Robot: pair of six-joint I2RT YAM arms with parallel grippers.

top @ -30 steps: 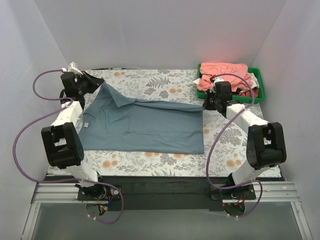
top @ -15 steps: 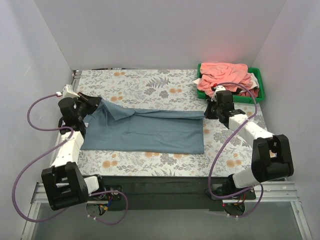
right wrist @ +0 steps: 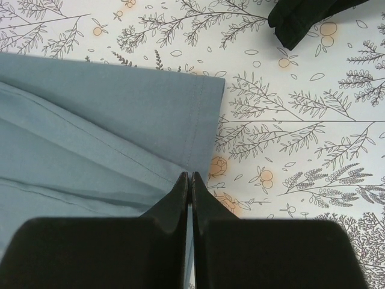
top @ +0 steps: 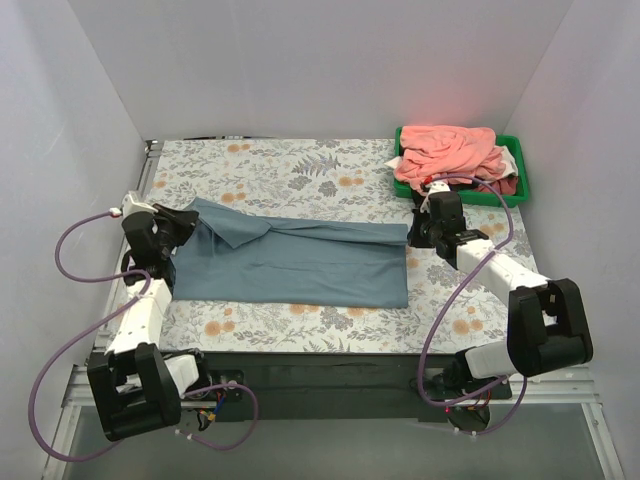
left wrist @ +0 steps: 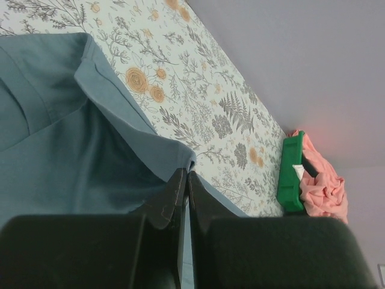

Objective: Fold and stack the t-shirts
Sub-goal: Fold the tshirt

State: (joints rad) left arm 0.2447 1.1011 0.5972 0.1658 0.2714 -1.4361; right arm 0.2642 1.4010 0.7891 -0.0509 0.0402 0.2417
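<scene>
The large grey-blue collared t-shirt lies across the middle of the floral table cover, folded into a long strip. My left gripper is shut on its far left edge near the collar; the left wrist view shows my gripper pinching the cloth. My right gripper is shut on the shirt's far right corner; the right wrist view shows my gripper clamping the hem. Salmon-pink shirts lie piled in the green bin.
The green bin stands at the back right corner and also shows in the left wrist view. Dark red and white pieces lie under the pink pile. A black piece shows at the top of the right wrist view. White walls enclose the table.
Both grippers have moved toward the near side and lower, carrying the shirt's far edge with them. The raised collar side is still held up and the shirt is a narrower strip.
</scene>
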